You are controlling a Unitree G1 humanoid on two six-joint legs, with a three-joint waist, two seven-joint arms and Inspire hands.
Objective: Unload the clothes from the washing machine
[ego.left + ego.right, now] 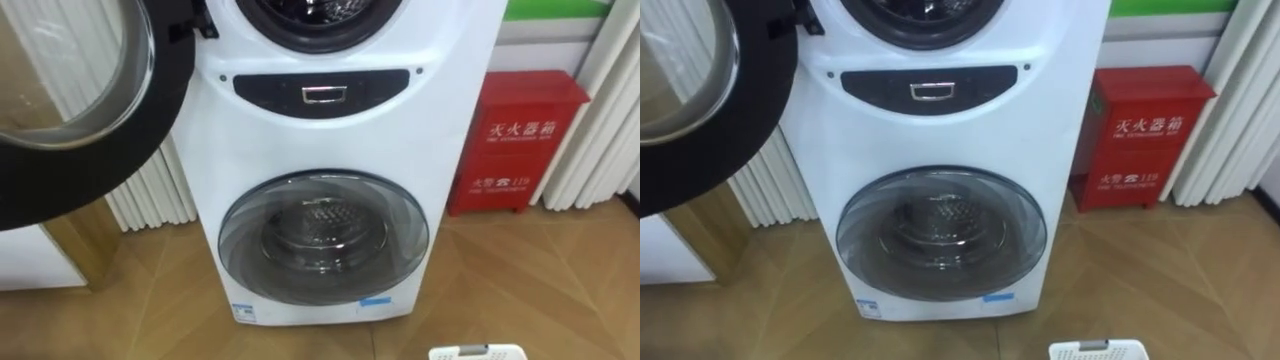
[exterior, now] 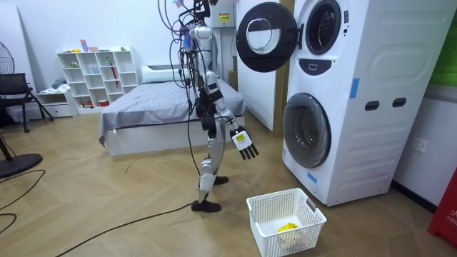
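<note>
A white stacked washing machine (image 1: 330, 130) stands right in front of me. Its upper round door (image 1: 70, 100) is swung open to my left, and the dark upper drum mouth (image 1: 320, 20) is cut off at the top edge, so I cannot tell what lies inside. The lower glass door (image 1: 323, 240) is closed over a bare metal drum. In the room view I stand about a step from the machine, with my right hand (image 2: 245, 141) hanging open at hip height, holding nothing. A white mesh basket (image 2: 285, 221) on the floor holds a yellow cloth (image 2: 288, 227).
The basket's rim (image 1: 478, 352) shows at my lower right. A red fire-equipment box (image 1: 525, 140) stands right of the machine and a white pleated curtain left of it. Behind me are a bed (image 2: 157, 107), a white shelf (image 2: 96, 75) and a dark chair (image 2: 14, 93).
</note>
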